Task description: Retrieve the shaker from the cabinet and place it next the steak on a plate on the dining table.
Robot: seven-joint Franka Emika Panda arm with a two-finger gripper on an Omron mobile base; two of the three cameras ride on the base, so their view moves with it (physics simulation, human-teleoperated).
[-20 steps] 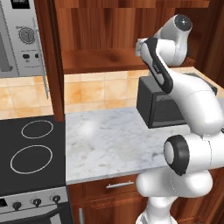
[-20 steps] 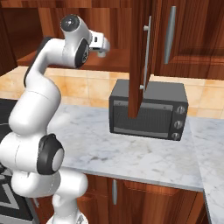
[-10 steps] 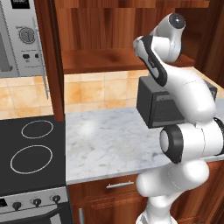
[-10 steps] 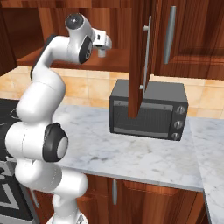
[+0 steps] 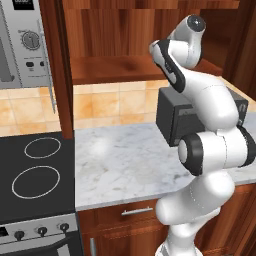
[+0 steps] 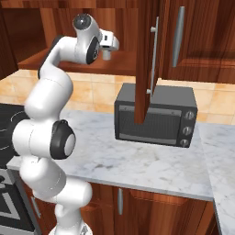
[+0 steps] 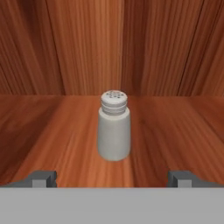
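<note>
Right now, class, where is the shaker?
In the hand view the shaker stands upright on the cabinet shelf, centred ahead of the open claw, untouched.

We see the shaker in pale grey, its cap a shade lighter and dotted with small dark holes. Around it the cabinet is glossy reddish-brown, with vertical grain on its back and a warmer orange sheen on the shelf. Our arm is white with dark joints. The counter is white-grey veined marble, the wall tiles mottled orange-beige, the oven dark grey, and the stove black with thin white rings.
</note>
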